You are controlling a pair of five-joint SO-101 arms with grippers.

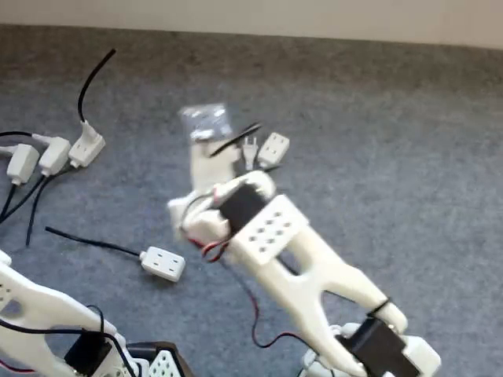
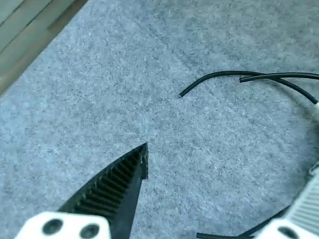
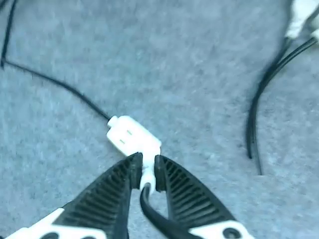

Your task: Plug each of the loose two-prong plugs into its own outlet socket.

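The right arm (image 1: 338,283) is stretched from the near edge out over the middle of the grey counter (image 1: 409,118), and its front end is blurred in the high view. The right hand (image 3: 145,167) is pitched down toward the counter. Its two black ridged fingers (image 3: 112,194) are pressed together on a white plug (image 3: 146,177), whose black cord (image 3: 148,208) is looped back beneath the hand. Directly ahead of the fingertips a white socket (image 3: 130,137) is laid flat, with one pair of slots shown on its upper face. The plug's nose overlaps the socket's near end in view; whether it is seated at all, and how far, cannot be told.

From above, a pronged plug (image 1: 250,148) is seen just beside a square socket (image 1: 273,148) past the arm's front end; whether these are that same pair cannot be told. A long socket (image 1: 163,263) is laid apart beside the arm, and three more sockets (image 1: 53,155) are grouped well off to the side.

The left arm (image 1: 39,314) is folded low at the near corner. The left hand (image 2: 227,172) is held over the counter with its fingers spread wide, and two black leads (image 2: 259,77) are laid beyond the fingertips.
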